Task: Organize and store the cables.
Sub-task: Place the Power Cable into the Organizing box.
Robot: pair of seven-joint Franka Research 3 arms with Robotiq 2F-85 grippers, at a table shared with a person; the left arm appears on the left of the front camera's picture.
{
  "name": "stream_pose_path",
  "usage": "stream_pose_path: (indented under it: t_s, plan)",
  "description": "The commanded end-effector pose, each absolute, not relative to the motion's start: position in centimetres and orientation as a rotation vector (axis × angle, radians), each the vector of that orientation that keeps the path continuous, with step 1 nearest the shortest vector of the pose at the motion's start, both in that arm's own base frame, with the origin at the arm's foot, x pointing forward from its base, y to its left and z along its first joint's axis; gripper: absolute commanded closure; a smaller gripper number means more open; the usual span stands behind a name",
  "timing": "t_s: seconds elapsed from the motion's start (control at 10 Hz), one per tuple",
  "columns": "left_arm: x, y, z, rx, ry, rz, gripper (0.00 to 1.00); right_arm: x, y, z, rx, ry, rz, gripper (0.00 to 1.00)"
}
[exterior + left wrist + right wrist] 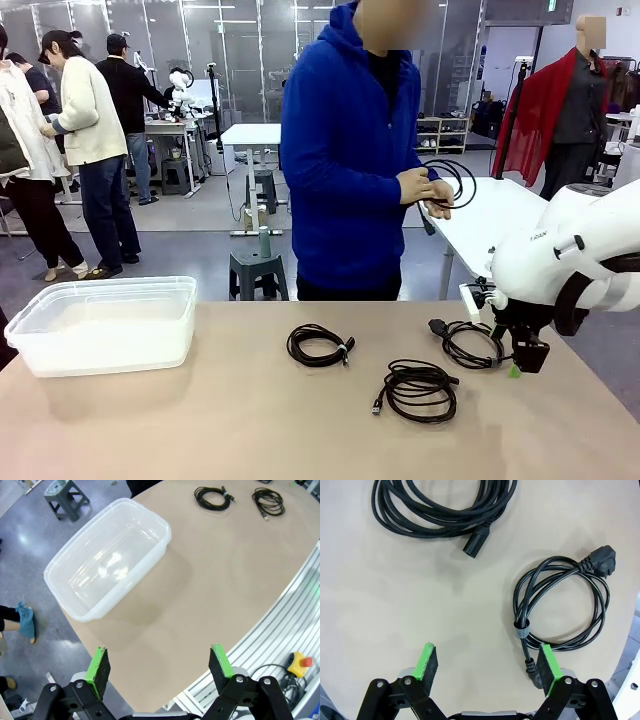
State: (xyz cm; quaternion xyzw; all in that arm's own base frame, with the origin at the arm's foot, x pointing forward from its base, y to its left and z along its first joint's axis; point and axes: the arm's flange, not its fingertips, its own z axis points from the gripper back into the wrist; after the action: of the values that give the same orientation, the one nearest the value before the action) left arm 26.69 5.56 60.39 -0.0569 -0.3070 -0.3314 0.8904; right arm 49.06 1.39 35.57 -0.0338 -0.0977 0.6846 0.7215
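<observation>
Three black cables lie coiled on the tan table: a left coil [338,350], a middle coil [415,378] and a right coil [447,345] with a chunky plug. My right gripper [525,357] hangs open just right of that coil. Seen from the right wrist, the strapped coil [520,629] lies partly by the right finger of the open right gripper [485,665], and another coil [427,522] lies farther ahead. The person holds a fourth cable [468,167] in both hands. My left gripper [160,667] is open high over the table edge, with two coils [205,504] [257,500] far off.
A clear plastic bin [100,290] stands at the table's left, with nothing in it, as the left wrist view of the bin [145,572] shows. The person in a blue hoodie [340,150] stands at the far edge. Bare tabletop [200,420] lies between bin and cables.
</observation>
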Motion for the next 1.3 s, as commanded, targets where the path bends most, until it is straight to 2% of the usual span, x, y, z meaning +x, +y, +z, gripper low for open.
stream_pose_path:
  t_s: [0.0, 0.1, 0.2, 0.7, 1.2]
  plan:
    - [26.6, 5.6, 60.4, -0.115, -0.637, -0.699, 0.0, 49.7, 1.2, 36.0, -0.072, -0.247, 1.518, 0.0]
    - [26.6, 5.6, 60.4, -0.115, -0.637, -0.699, 0.0, 48.8, 1.4, 37.6, -0.108, -0.251, 1.507, 0.0]
    - [26.6, 5.6, 60.4, -0.115, -0.637, -0.699, 0.0, 49.3, 1.5, 35.7, -0.079, -0.218, 1.513, 0.0]
    - [26.6, 5.6, 60.4, -0.115, -0.637, -0.699, 0.0, 49.3, 1.6, 35.9, -0.082, -0.217, 1.516, 0.0]
    - [26.6, 5.6, 60.4, -0.115, -0.637, -0.699, 0.0, 51.4, 1.8, 33.1, -0.077, -0.218, 1.596, 0.0]
